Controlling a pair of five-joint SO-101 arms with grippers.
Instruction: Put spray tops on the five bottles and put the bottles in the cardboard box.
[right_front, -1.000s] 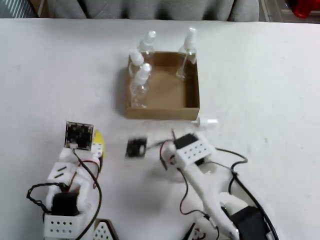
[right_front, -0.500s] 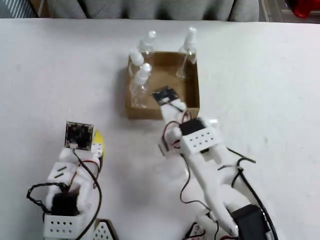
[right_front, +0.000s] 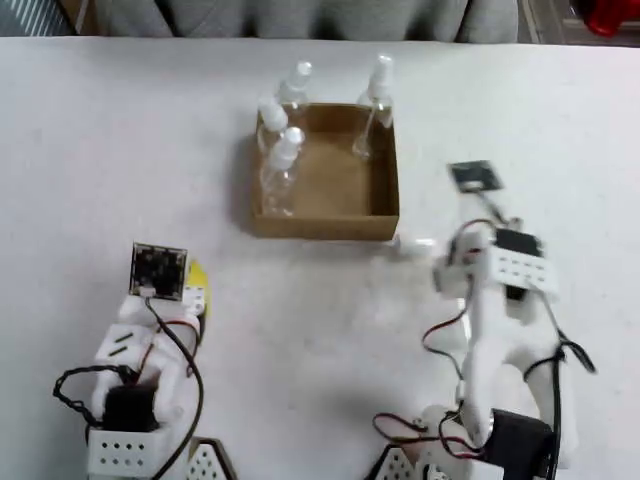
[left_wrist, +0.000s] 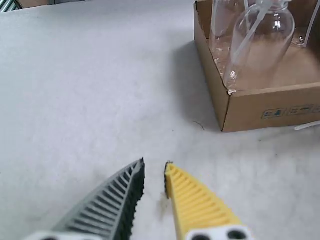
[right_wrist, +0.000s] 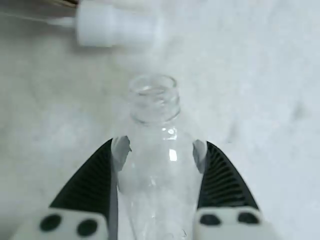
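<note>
My right arm's claw (right_wrist: 159, 146), black-fingered, is clamped on the shoulders of a clear plastic bottle (right_wrist: 153, 105). Its neck stands open, with no top on it. The right wrist camera gives me that grip close up. From the high camera the right arm (right_front: 497, 275) stands over the white table (right_front: 120, 140), off the right side of the brown cardboard box (right_front: 383, 190). There the arm's own body is in the way of the claw.

A loose white spray top (right_wrist: 112, 25) lies on its side on the table, just beyond the bottle's mouth. The high camera places it just beside the box's near right corner.

The left claw (left_wrist: 155, 169), one finger grey and one yellow, is drawn together to a slit and holds nothing. It sits low over the table, short of the box's near left corner.

The high camera shows four capped clear bottles (right_front: 283, 165) standing in the box, three toward its left side and one at the far right corner. The left wrist camera adds the thin tubes inside the nearest ones.
</note>
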